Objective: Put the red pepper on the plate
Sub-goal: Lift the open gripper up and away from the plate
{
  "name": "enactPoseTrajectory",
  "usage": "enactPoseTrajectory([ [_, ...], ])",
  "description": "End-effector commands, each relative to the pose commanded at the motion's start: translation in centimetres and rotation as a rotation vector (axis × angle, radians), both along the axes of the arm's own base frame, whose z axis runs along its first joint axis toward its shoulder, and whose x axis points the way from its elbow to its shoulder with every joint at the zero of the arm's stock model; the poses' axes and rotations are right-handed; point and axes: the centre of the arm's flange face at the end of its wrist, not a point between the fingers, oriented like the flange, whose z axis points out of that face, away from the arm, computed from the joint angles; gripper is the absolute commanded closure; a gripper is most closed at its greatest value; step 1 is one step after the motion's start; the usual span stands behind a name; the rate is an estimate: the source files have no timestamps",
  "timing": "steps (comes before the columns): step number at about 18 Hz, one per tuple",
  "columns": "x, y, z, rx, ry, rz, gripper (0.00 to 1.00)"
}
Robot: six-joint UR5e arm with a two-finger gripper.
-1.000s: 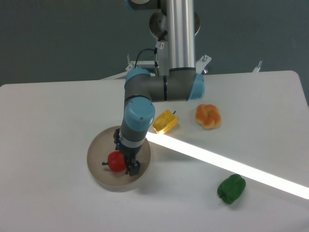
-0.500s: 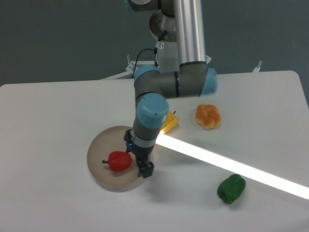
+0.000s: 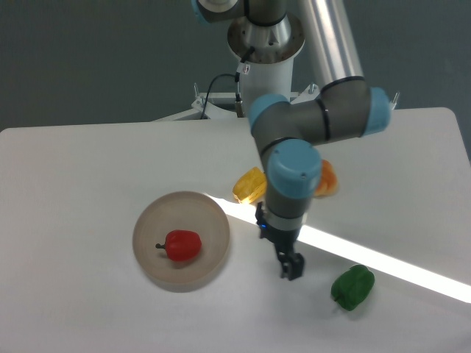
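The red pepper [image 3: 182,245] lies on its side in the middle of the round beige plate [image 3: 151,220], its dark stem pointing left. My gripper [image 3: 292,268] hangs above the table to the right of the plate, well apart from the pepper and holding nothing. Its fingers point down and stand wide apart, with the open gap between them in view.
A green pepper [image 3: 352,287] lies just right of the gripper. A yellow pepper [image 3: 249,185] sits behind the plate's right side. An orange bun-like object [image 3: 327,179] is partly hidden behind the arm. A bright strip of light [image 3: 383,259] crosses the table diagonally.
The gripper has moved right, off the plate, towards the green pepper. The red pepper stays on the plate.
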Motion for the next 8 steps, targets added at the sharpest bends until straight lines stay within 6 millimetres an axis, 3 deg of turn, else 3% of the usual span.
enactPoseTrajectory([
  [5,-3.2,-1.6,-0.3,-0.015,0.037,-0.049,0.0],
  [8,-3.4,-1.6,-0.3,-0.018,0.041,-0.045,0.0],
])
